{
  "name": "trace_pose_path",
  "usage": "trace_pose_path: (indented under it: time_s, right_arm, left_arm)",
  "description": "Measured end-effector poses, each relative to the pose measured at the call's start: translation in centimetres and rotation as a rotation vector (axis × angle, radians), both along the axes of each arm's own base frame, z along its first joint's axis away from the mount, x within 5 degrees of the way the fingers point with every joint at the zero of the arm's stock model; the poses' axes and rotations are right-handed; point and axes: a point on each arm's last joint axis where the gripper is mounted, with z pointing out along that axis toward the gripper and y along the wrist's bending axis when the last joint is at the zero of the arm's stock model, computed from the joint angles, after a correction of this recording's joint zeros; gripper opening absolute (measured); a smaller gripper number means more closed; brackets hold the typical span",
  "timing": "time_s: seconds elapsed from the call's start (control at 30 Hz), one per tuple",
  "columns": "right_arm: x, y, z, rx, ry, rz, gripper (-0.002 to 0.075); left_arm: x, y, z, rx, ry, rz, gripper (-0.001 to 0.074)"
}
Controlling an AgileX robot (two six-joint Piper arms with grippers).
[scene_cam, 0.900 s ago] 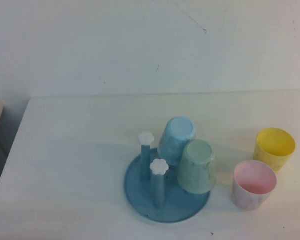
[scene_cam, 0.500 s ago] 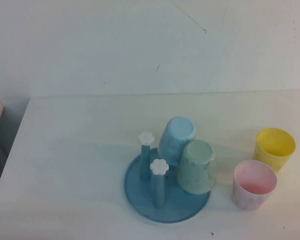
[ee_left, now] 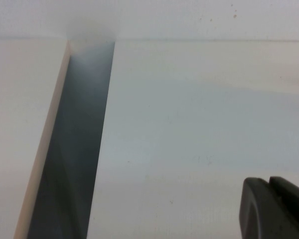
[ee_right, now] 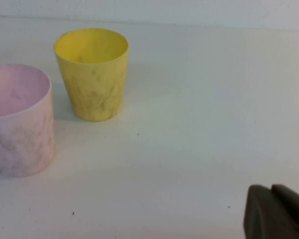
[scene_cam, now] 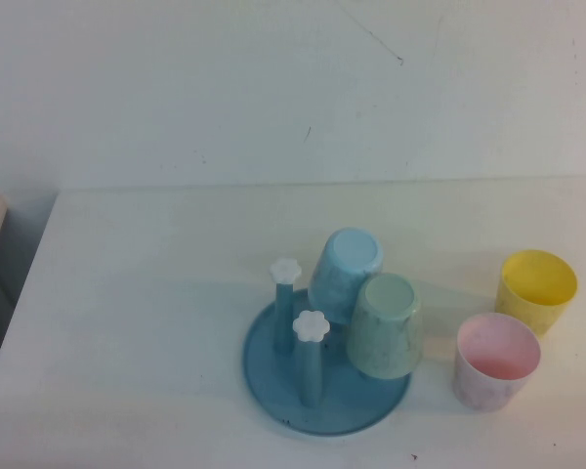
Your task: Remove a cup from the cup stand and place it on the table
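Observation:
The mint-green cup (scene_cam: pixel 384 325) sits upside down on a peg at the right side of the blue cup stand (scene_cam: pixel 273 376), which stands on the white table (scene_cam: pixel 137 293). A light blue cup (scene_cam: pixel 345 272) hangs upside down on the peg behind it. Two pegs with white flower caps (scene_cam: pixel 311 325) are bare. Neither gripper shows in the high view. My left gripper (ee_left: pixel 269 181) is shut and empty over bare table near its left edge. My right gripper (ee_right: pixel 270 189) is shut and empty over the table, apart from the cups.
A pink cup (scene_cam: pixel 496 360) and a yellow cup (scene_cam: pixel 536 288) stand upright on the table right of the stand; both also show in the right wrist view, pink (ee_right: pixel 17 124) and yellow (ee_right: pixel 92 74). A dark gap (ee_left: pixel 74 149) runs along the table's left edge.

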Motion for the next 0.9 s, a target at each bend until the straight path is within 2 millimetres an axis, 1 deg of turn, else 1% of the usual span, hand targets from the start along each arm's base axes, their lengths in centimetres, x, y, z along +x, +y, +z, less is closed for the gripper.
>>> trace_pose_path:
  time_s: [0.5,0.63,0.7,0.73,0.87,0.9]
  right_arm:
    - [0.0,0.0,0.0,0.0,0.0,0.0,-0.0003]
    - [0.0,0.2,0.0,0.055,-0.002,0.005,-0.0003]
    - [0.0,0.5,0.0,0.153,-0.007,0.005,-0.0003]
    - [0.1,0.8,0.1,0.239,-0.015,0.002,-0.0003]
    - [0.1,2.0,0.5,0.697,-0.022,-0.014,-0.0003]
    - [0.1,2.2,0.7,0.772,-0.026,-0.015,-0.0003]
  left_arm:
    - [0.0,0.0,0.0,0.0,0.0,0.0,-0.0003]
    - [0.0,0.0,0.0,0.0,0.0,0.0,-0.0003]
    - [0.0,0.0,0.0,0.0,0.0,0.0,-0.0003]
    - [0.0,0.0,0.0,0.0,0.0,0.0,-0.0003]
    - [0.0,0.0,0.0,0.0,0.0,0.0,-0.0003]
    - [0.0,0.0,0.0,0.0,0.0,0.0,-0.0003]
